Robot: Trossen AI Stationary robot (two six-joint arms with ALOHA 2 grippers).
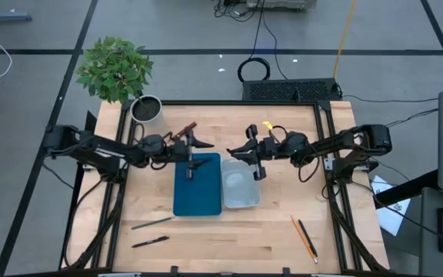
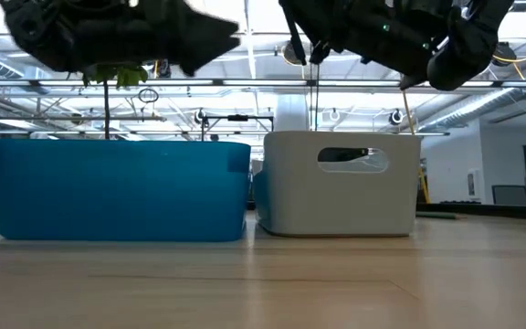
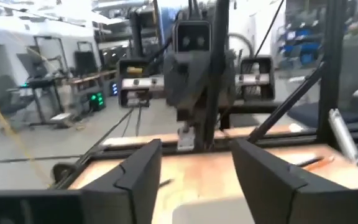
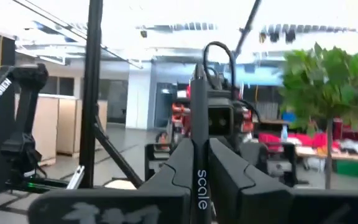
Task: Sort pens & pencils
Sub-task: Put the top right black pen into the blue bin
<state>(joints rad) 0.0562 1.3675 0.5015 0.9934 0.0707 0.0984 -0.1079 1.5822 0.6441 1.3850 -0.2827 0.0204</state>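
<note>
Pens [image 1: 151, 241] and pencils [image 1: 304, 238] lie loose near blue tray [image 1: 197, 200].

Blue tray [image 2: 121, 187] and white bin [image 2: 341, 183] walls hide their contents in the low view; both arms cropped above.

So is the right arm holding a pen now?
Yes, the right gripper has its fingers shut on a dark pen standing upright between them.

Two grippers [image 3: 194, 177], two bins [image 1: 180, 201], one plant [image 1: 115, 68]
</note>
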